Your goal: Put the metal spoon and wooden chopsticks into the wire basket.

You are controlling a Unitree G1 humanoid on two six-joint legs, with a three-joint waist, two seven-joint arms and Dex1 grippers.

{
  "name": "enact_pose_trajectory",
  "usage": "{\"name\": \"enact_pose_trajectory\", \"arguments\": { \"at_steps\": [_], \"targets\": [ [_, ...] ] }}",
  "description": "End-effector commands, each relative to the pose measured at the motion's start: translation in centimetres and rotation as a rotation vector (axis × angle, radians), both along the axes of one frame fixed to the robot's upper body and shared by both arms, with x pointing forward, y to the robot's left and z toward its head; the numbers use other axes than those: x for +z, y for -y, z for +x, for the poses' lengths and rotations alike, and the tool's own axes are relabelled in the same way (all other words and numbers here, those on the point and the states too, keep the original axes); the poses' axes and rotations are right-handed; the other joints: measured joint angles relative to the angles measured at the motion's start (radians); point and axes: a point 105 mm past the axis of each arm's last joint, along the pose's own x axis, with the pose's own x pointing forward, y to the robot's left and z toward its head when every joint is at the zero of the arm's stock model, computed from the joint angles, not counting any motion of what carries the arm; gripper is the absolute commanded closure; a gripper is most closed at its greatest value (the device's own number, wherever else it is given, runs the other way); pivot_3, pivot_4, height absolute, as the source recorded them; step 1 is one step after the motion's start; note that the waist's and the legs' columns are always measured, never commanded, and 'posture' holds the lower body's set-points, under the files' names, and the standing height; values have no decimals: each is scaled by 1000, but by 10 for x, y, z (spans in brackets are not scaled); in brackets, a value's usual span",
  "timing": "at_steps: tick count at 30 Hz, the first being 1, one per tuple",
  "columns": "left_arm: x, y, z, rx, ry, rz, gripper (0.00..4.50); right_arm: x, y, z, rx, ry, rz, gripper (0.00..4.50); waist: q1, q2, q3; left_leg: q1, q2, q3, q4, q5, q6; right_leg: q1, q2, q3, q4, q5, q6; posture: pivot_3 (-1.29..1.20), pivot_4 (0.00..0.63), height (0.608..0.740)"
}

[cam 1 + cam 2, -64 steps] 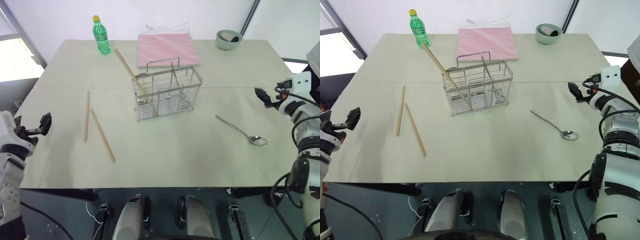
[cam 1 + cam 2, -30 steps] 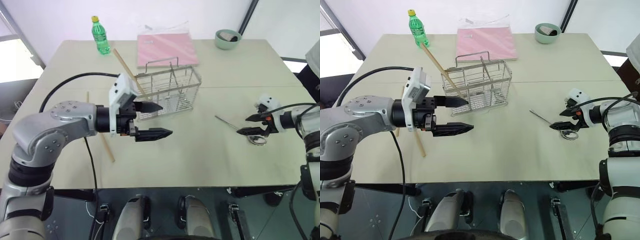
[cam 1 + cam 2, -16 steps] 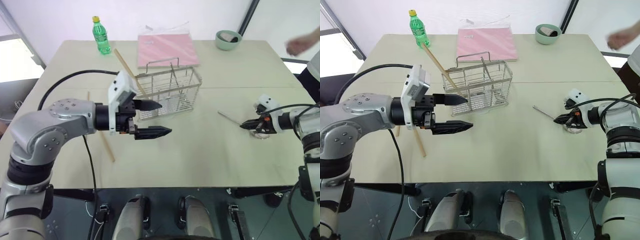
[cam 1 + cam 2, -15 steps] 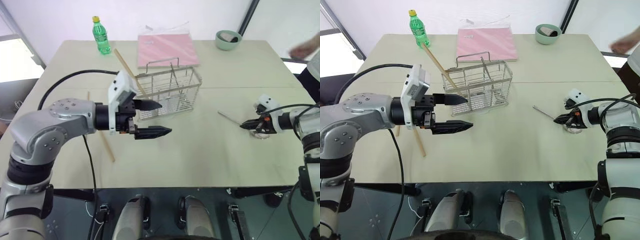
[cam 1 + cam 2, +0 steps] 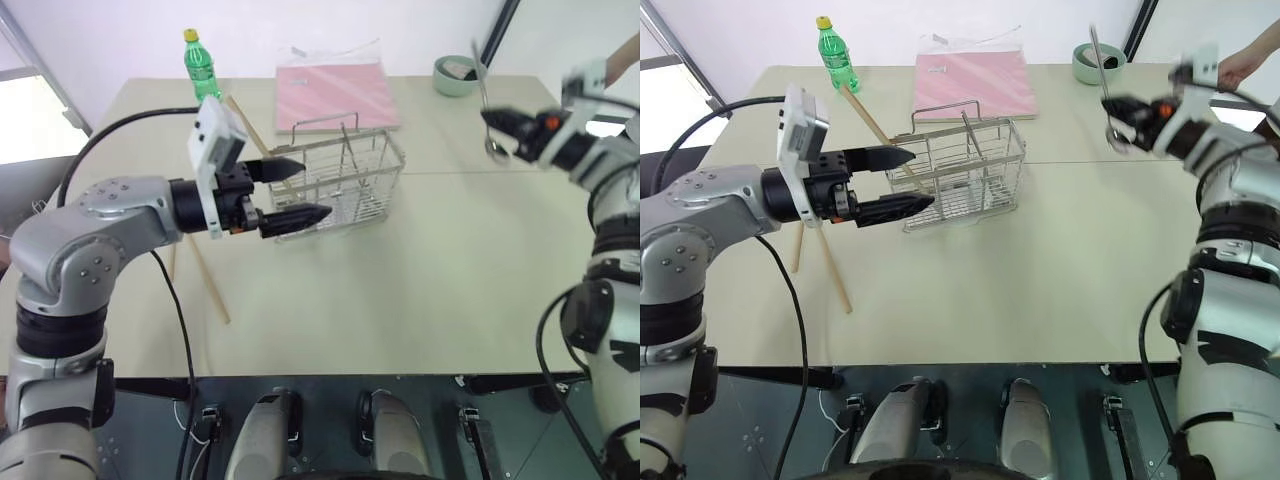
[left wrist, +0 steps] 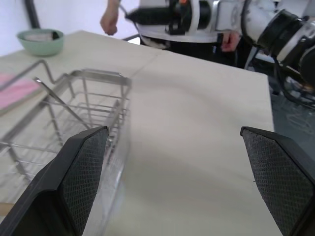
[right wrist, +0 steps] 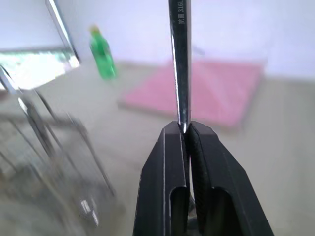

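My right gripper (image 5: pixel 488 118) is shut on the metal spoon (image 5: pixel 479 75) and holds it raised above the table's far right, handle pointing up; the right wrist view shows its handle (image 7: pixel 179 59) pinched between the fingers. The wire basket (image 5: pixel 360 190) stands mid-table with one wooden chopstick (image 5: pixel 250 125) leaning out of its left end. Two more chopsticks (image 5: pixel 830 270) lie on the table to the left, partly behind my left arm. My left gripper (image 5: pixel 312 186) is open, level, its tips right at the basket's (image 6: pixel 74 108) left front side.
A green bottle (image 5: pixel 203 70), a pink pad (image 5: pixel 335 95) and a green bowl (image 5: pixel 1095 62) sit along the back of the beige table (image 5: pixel 400 290). A person's hand (image 5: pixel 1240 65) shows at the far right, behind my right arm.
My right gripper shut on the spoon on the table, then lifted it high and toward the back. My left gripper moved slightly up and closer to the basket, still open.
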Motion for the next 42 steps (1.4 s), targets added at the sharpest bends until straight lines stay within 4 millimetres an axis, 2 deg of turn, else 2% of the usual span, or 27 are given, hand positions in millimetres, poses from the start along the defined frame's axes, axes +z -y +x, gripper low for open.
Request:
{"name": "enact_pose_trajectory", "arguments": {
  "at_steps": [1,4,8,12,15,21,24,29,33,36,39,42],
  "targets": [
    [19,-3,3,27,76,-41,0,43,-41,-7,99,117,117,4401,-1,0,0,0,0,0,0,0,0,0,0,0,0,0,0,0,150,686],
    [21,-3,6,35,86,-46,0,55,-78,-8,177,130,186,4401,-1,0,0,0,0,0,0,0,0,-1,0,0,2,0,0,0,150,686],
    [23,-4,7,53,94,-54,0,45,-117,-10,272,130,177,4401,0,0,0,-1,0,0,0,0,0,-1,0,0,1,0,0,0,150,686],
    [24,-6,5,68,102,-54,0,27,-138,-6,299,101,164,4401,-1,0,0,0,0,0,0,0,1,-1,0,0,2,0,0,0,150,686],
    [27,-9,4,83,109,-58,0,14,-145,-4,307,76,157,4401,-2,0,0,-1,0,0,0,0,1,-2,1,0,2,0,0,0,150,686],
    [31,-14,4,112,118,-65,0,-21,-146,6,248,47,116,4401,-4,0,0,0,0,0,0,0,0,-2,1,1,2,0,0,0,150,686],
    [33,-15,4,123,122,-71,0,-26,-141,13,201,35,139,3400,-4,0,0,0,0,1,0,0,0,-2,1,1,2,0,0,0,150,686],
    [36,-19,7,145,130,-73,0,-18,-130,13,162,76,153,958,-2,0,0,0,0,0,0,0,0,-1,1,1,2,0,0,0,150,686],
    [41,-26,10,192,142,-96,0,-9,-119,10,157,82,180,958,0,0,0,0,0,0,0,0,0,-1,1,1,2,0,0,0,150,686],
    [47,-43,21,315,157,-121,0,6,-107,4,156,113,194,958,-1,0,0,0,0,0,0,0,0,-1,1,1,2,0,0,0,150,686],
    [50,-88,42,598,116,-191,0,51,-91,-26,273,198,265,958,-2,0,0,0,0,0,-1,0,0,-2,1,1,2,0,0,0,150,686],
    [37,-133,64,872,-4,-242,0,73,-86,-58,412,235,251,958,-2,1,0,0,0,0,-1,0,1,-2,1,1,2,0,0,0,150,686]
  ]
}}
